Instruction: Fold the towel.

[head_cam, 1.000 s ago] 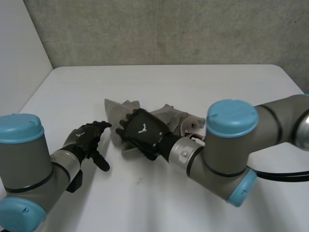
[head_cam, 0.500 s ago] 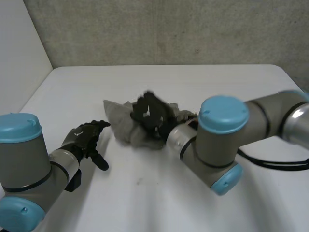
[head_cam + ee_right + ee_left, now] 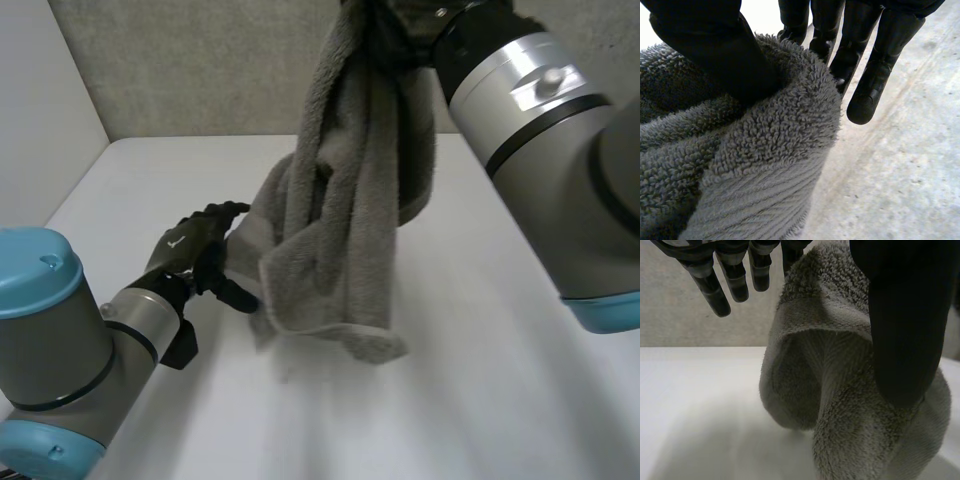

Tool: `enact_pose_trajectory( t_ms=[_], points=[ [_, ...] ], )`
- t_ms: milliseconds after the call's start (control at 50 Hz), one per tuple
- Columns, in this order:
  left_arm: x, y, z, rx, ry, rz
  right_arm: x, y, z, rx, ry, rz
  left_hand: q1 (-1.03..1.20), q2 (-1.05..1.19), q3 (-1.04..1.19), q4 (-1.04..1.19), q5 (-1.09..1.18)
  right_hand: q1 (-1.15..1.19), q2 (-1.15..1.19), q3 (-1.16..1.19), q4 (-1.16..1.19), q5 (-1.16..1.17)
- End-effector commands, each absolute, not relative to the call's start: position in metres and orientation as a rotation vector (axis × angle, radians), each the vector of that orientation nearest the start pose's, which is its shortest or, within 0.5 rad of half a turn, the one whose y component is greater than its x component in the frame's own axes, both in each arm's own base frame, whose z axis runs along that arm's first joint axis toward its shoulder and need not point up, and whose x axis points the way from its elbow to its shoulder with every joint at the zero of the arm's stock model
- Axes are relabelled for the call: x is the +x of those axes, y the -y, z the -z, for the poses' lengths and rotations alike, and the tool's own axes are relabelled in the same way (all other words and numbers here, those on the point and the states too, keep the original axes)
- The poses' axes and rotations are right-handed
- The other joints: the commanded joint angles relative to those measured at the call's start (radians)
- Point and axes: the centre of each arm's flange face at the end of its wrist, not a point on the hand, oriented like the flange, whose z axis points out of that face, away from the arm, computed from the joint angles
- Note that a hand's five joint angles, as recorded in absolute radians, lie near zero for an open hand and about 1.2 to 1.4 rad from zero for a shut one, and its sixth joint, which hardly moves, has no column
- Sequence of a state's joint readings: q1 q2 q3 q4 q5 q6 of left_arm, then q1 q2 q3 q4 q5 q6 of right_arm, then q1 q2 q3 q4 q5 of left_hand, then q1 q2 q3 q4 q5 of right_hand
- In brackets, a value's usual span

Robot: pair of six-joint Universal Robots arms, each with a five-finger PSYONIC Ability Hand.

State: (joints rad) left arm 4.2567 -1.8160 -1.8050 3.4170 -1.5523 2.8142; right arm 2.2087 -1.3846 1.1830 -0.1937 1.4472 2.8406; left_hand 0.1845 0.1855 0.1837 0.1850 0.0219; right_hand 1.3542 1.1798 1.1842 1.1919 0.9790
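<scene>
**Towel hanging from one robot hand, ahead of the fold**

We see the grey terry towel (image 3: 345, 230) hanging in a bunched, twisted column from the right robot hand (image 3: 710, 45), which is high above the white desk (image 3: 480, 380). Its thumb and fingers pinch a thick roll of the pile between them. Whether the towel's lowest folds touch the desk we cannot tell. The left robot hand (image 3: 190, 250) sits low beside the hanging edge, fingers relaxed and spread, holding nothing, its thumb close against the cloth. We judge the step in hand to be opening the towel out. To do it well, the left robot hand should seek a free corner or hem rather than a middle fold. It should pinch a single layer and draw it sideways against a firm right-hand pinch, so that the cloth spreads flat.
</scene>
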Motion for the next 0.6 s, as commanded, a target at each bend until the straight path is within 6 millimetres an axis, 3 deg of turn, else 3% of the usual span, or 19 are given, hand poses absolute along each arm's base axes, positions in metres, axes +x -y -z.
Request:
enact_pose_trajectory(
  t_ms=[20,100,200,340,520,540,560,580,600],
  points=[
    [-0.275,0.216,-0.184,-0.170,2.084,-1.514,0.321,0.211,-0.389,-0.905,-1.433,2.321,0.026,0.025,0.027,0.026,0.014,0.042,0.217,0.212,0.204,0.243],
    [-0.276,0.214,-0.182,-0.179,2.086,-1.506,0.320,0.213,-0.370,-0.999,-1.536,2.275,0.020,0.019,0.021,0.020,0.008,0.042,0.217,0.212,0.204,0.243],
    [-0.283,0.217,-0.161,-0.217,2.130,-1.455,0.315,0.215,-0.349,-1.067,-1.615,2.236,0.050,0.049,0.050,0.049,0.038,0.042,0.217,0.212,0.204,0.243],
    [-0.306,0.232,-0.130,-0.276,2.154,-1.370,0.298,0.236,-0.344,-1.011,-1.696,2.252,0.390,0.389,0.391,0.389,0.378,0.042,0.217,0.212,0.204,0.243],
    [-0.321,0.249,-0.128,-0.286,2.115,-1.392,0.294,0.242,-0.341,-0.986,-1.724,2.236,0.352,0.351,0.353,0.351,0.340,0.042,0.217,0.212,0.204,0.243],
    [-0.323,0.251,-0.128,-0.288,2.107,-1.396,0.294,0.242,-0.341,-0.986,-1.724,2.236,0.396,0.395,0.396,0.395,0.384,0.042,0.217,0.212,0.204,0.243],
    [-0.326,0.251,-0.130,-0.295,2.097,-1.405,0.291,0.244,-0.338,-0.982,-1.741,2.234,0.623,0.622,0.624,0.622,0.611,0.042,0.217,0.212,0.204,0.243],
    [-0.326,0.251,-0.130,-0.295,2.097,-1.405,0.289,0.246,-0.335,-0.981,-1.757,2.233,0.625,0.624,0.626,0.625,0.613,0.042,0.217,0.212,0.204,0.243],
    [-0.329,0.252,-0.133,-0.295,2.088,-1.421,0.289,0.246,-0.335,-0.981,-1.757,2.233,1.134,1.133,1.134,1.133,1.122,0.042,0.217,0.212,0.204,0.243]
  ],
)
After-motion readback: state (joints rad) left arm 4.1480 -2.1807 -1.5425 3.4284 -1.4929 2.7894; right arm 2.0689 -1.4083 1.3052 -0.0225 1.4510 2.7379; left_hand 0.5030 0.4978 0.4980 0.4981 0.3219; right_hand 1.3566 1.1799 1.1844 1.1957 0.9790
